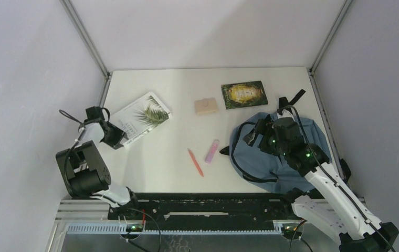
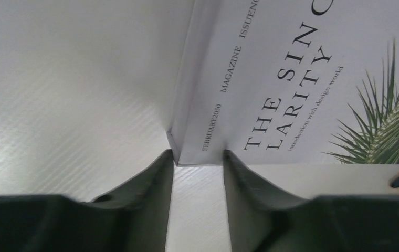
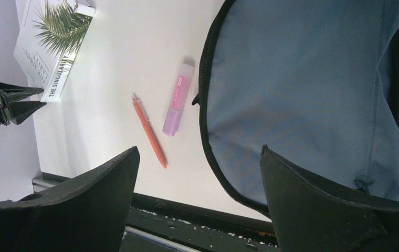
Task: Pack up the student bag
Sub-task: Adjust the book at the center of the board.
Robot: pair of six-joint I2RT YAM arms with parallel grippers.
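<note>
Left claw [image 2: 198, 155] sits at the near corner of the magazine [image 2: 292, 79]. Both fingertips touch that edge and a strip of table shows between them. I cannot tell from my screens whether it has actually pinched the cover. On the wrist view I read "THE SINGULARITY" beside a palm frond.

My right claw [image 3: 198, 149] hangs with its jaws spread wide and nothing between them, above the left rim of the student bag [image 1: 247, 155].

That bag lies flat on the right side of the table [image 1: 160, 173], under the right arm. I cannot see into it, and I cannot tell whether its zip is undone.

Everything else I can make out lies outside the bag on the tabletop. An orange pen [image 1: 195, 161] and a pink-and-lilac highlighter [image 1: 212, 150] lie side by side just left of the bag, not touching it. A small beige block [image 1: 206, 106] and a dark green book with a gold design [image 1: 244, 94] lie further back. The magazine is well over on the left.

The bag is dusty-blue soft fabric, rounded, with a black zipper line curving round its panel and black straps at its far end.
</note>
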